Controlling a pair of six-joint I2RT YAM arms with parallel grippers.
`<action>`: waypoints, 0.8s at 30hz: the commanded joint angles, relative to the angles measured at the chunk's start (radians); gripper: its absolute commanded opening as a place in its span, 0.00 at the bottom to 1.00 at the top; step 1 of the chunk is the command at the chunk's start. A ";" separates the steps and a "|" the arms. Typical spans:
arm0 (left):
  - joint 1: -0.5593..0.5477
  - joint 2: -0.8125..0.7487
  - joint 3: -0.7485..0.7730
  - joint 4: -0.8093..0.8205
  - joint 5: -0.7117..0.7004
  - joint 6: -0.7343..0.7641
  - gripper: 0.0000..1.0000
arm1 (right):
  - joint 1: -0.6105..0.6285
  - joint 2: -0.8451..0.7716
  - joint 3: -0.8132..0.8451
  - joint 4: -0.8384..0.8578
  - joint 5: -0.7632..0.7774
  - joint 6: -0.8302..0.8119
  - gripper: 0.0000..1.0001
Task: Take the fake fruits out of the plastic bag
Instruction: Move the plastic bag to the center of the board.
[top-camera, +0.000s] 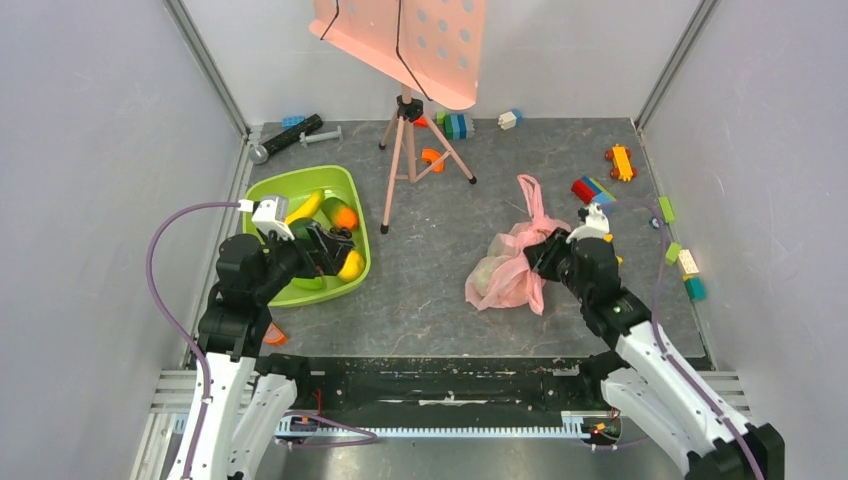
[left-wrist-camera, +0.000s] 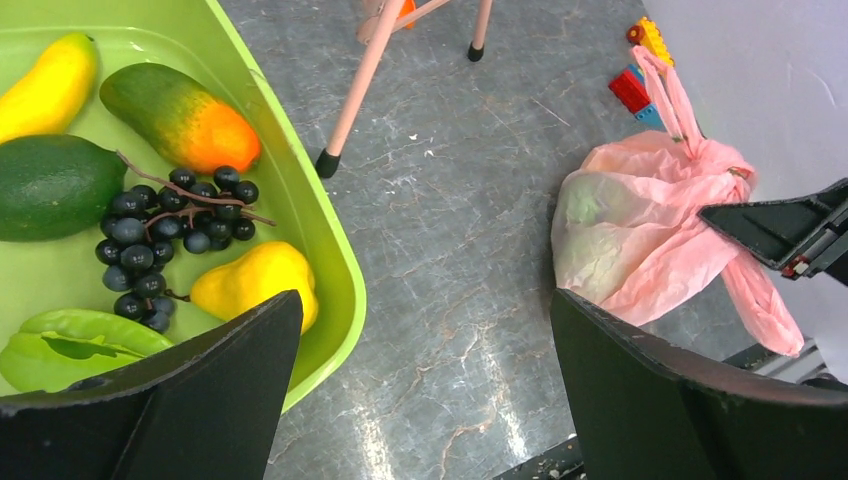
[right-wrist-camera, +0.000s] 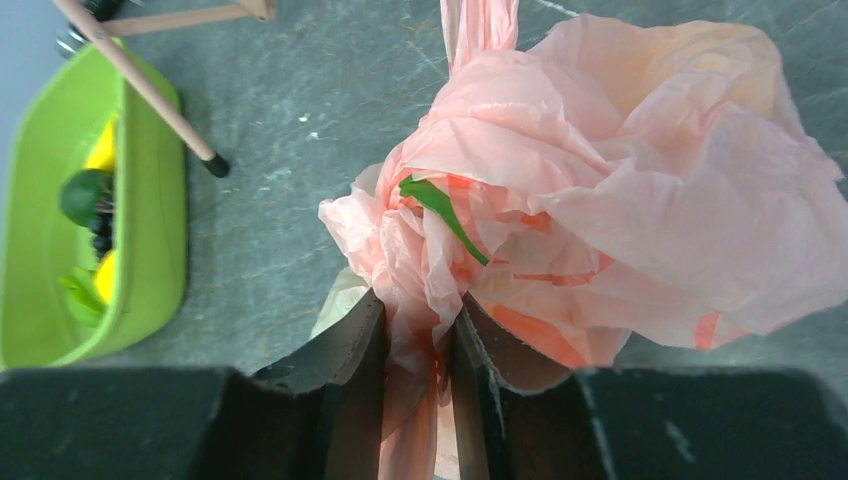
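The pink plastic bag lies crumpled on the grey floor right of centre, with something pale showing through its left side. My right gripper is shut on a bunched fold of the plastic bag. My left gripper is open and empty over the right rim of the green bowl. The bowl holds a yellow banana, a green-orange mango, a dark avocado, black grapes, a yellow pear and a green pepper. The bag also shows in the left wrist view.
A pink perforated panel on a tripod stands behind the middle. Toy blocks and a toy car lie at the right, with more blocks at the back. A black tool lies back left.
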 joint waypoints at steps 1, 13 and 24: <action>-0.003 -0.005 0.042 0.044 0.058 -0.065 1.00 | 0.129 -0.120 -0.053 0.109 0.233 0.273 0.31; -0.003 -0.012 0.033 0.039 0.072 -0.089 1.00 | 0.579 0.018 -0.061 0.143 0.677 0.499 0.43; -0.004 -0.001 0.022 0.019 0.076 -0.058 1.00 | 0.772 0.210 0.143 0.063 0.806 0.408 0.96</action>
